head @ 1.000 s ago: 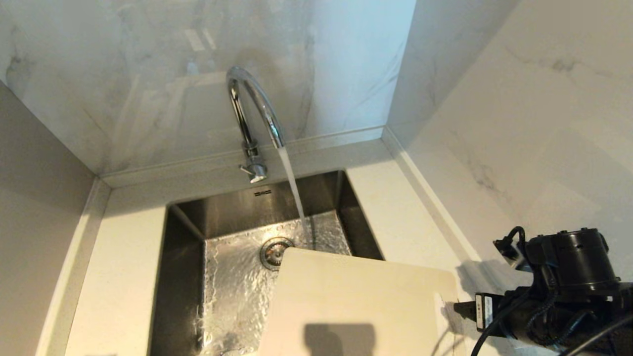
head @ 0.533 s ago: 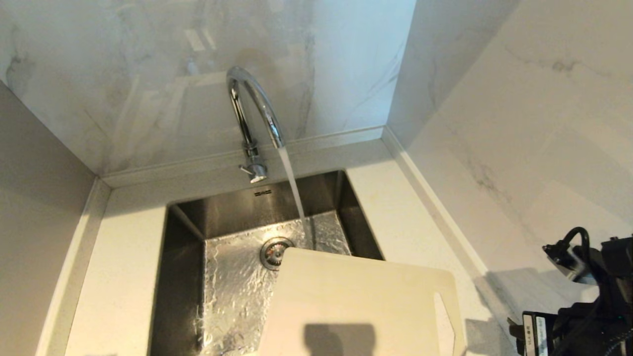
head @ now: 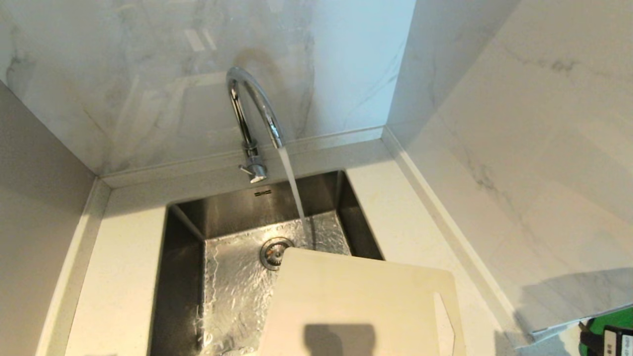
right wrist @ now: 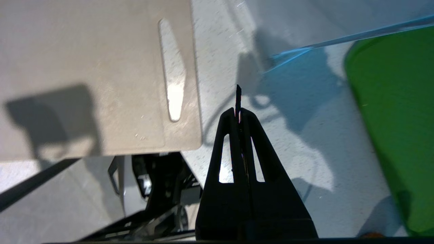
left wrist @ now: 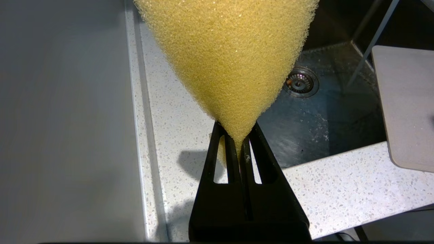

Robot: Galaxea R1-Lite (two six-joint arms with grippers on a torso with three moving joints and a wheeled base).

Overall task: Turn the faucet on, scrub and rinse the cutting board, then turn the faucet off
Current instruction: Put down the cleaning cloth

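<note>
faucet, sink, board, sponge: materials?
Faucet: polished chrome-look metal, mirror reflections. Sink: brushed stainless steel, going by the dull grey sheen. Board: probably matte cream plastic, smooth, moulded slot. Sponge: yellow open-cell foam, visible pores, pinched in the left gripper.

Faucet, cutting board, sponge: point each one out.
faucet [head: 257,106], head view, arched chrome spout.
cutting board [head: 356,301], head view, flat top face.
sponge [left wrist: 227,51], left wrist view, yellow foam face.

I count one faucet [head: 254,116] behind one sink [head: 188,222], one drain [head: 273,251] in it, one cutting board [head: 356,306] across its right rim, one yellow sponge [left wrist: 227,51], two hands [left wrist: 241,142] [right wrist: 239,113], one green bin [right wrist: 396,118]
</note>
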